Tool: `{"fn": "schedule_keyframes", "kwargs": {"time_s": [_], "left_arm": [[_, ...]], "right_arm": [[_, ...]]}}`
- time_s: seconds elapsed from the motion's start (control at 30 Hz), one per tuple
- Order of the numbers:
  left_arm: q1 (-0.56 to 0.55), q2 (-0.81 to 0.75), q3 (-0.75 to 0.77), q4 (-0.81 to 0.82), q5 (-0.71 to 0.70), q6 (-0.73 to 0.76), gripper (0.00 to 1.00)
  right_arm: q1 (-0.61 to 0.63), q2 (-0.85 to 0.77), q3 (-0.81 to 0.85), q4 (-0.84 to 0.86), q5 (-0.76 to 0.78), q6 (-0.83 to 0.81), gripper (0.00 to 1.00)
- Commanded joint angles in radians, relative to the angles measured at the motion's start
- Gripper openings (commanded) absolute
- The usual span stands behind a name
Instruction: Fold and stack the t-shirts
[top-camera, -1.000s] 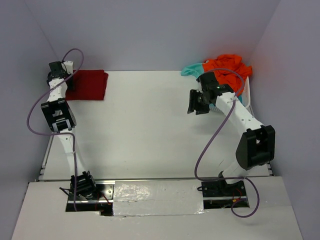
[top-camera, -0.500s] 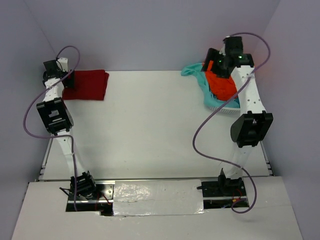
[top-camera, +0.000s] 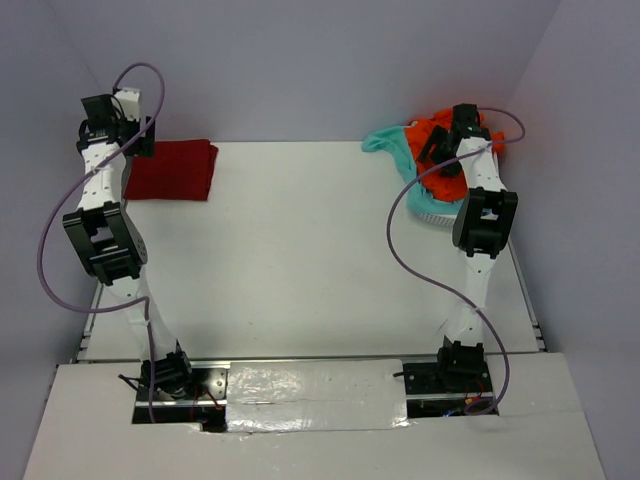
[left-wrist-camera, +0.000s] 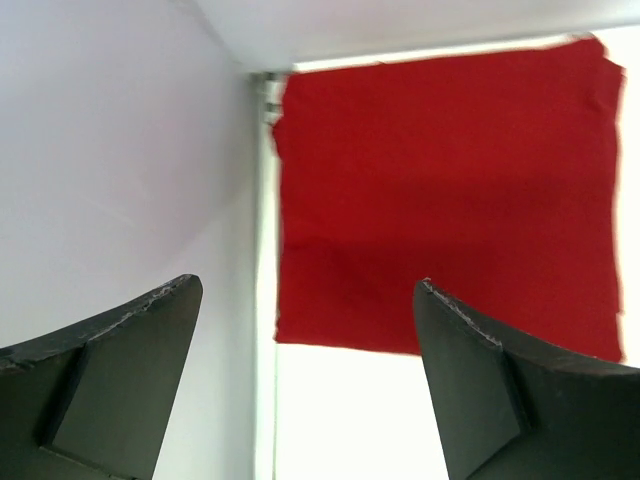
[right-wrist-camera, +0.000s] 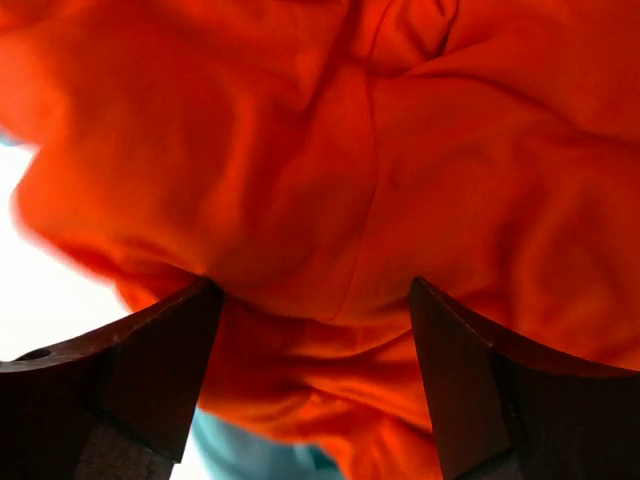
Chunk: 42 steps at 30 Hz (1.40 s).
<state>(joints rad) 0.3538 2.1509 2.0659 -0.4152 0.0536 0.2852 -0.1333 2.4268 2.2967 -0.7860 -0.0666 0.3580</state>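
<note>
- The left gripper (left-wrist-camera: 305, 290) has its jaws spread wide and holds nothing; it hangs above the dark red shirt (left-wrist-camera: 450, 200).
- That dark red shirt lies folded into a flat square at the table's (top-camera: 300, 260) far left corner, against the wall.
- The right gripper (right-wrist-camera: 312, 288) also stands wide open, low over the orange shirt (right-wrist-camera: 330, 150), with rumpled cloth bulging between the fingers (right-wrist-camera: 150, 370) but not pinched.
- The orange shirt is heaped in the white basket (top-camera: 435, 212) at the far right.
- The mint-aqua shirt (top-camera: 390, 145) spills over the basket's left rim.
</note>
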Motion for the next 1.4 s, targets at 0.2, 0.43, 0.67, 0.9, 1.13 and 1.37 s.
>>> {"fn": "schedule_keyframes", "kwargs": {"time_s": [0.2,0.43,0.67,0.9,1.13,1.37], "left_arm": [[-0.035,-0.020,0.002,-0.109,0.014,-0.017,0.99],[-0.056,-0.008,0.031,-0.123,0.025,-0.020,0.99],[-0.065,-0.014,0.068,-0.140,0.055,-0.047,0.99],[-0.084,-0.055,0.092,-0.168,0.081,-0.064,0.99],[-0.088,-0.152,0.082,-0.194,0.112,-0.073,0.99],[-0.096,-0.223,0.004,-0.198,0.153,-0.073,0.99]], "right_arm": [[-0.011,-0.055,-0.063,0.206,-0.039,0.119,0.35],[-0.012,-0.178,-0.129,0.212,0.047,0.023,0.00],[-0.014,-0.363,-0.148,0.160,0.160,-0.066,0.00],[-0.015,-0.628,-0.220,0.180,0.199,-0.139,0.00],[-0.015,-0.845,-0.261,0.200,0.143,-0.171,0.00],[-0.028,-0.882,-0.321,0.248,0.245,-0.247,0.00]]}}
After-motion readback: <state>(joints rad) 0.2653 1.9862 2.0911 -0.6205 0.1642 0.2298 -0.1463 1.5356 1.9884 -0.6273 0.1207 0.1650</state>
